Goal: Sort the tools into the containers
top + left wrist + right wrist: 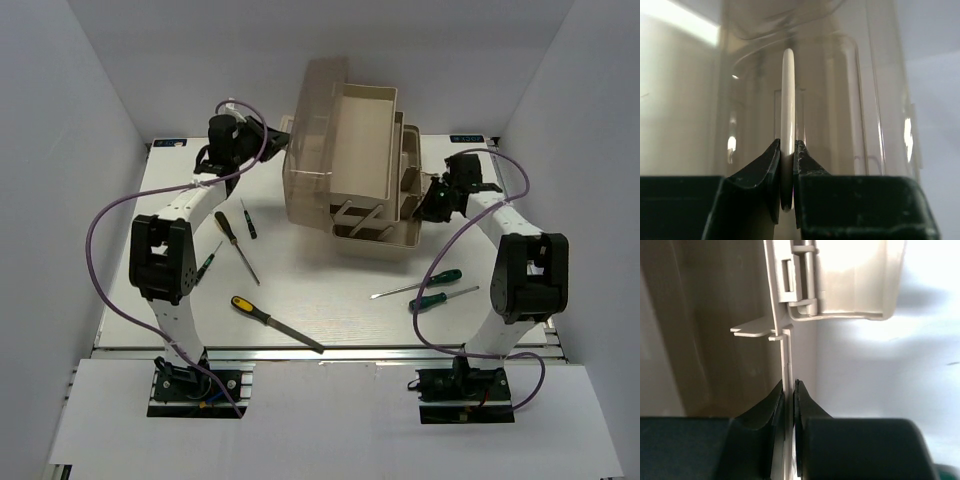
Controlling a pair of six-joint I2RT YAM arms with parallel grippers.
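The toolbox (395,235) stands at the back middle, its smoky lid (310,130) swung open to the left and a beige tray (365,140) raised over the base. My left gripper (272,135) is shut on the lid's white handle (787,100), held between the jaws (786,150). My right gripper (433,205) is shut on the thin beige wall (784,360) of the toolbox's right side (789,390). Tools lie on the table: a yellow-and-black-handled file (275,323), two green-and-black screwdrivers (432,281) at the right, two dark-handled screwdrivers (235,235) at the left.
Another green-handled screwdriver (207,262) lies partly under the left arm. White walls close in the table on three sides. Purple cables (100,225) loop beside both arms.
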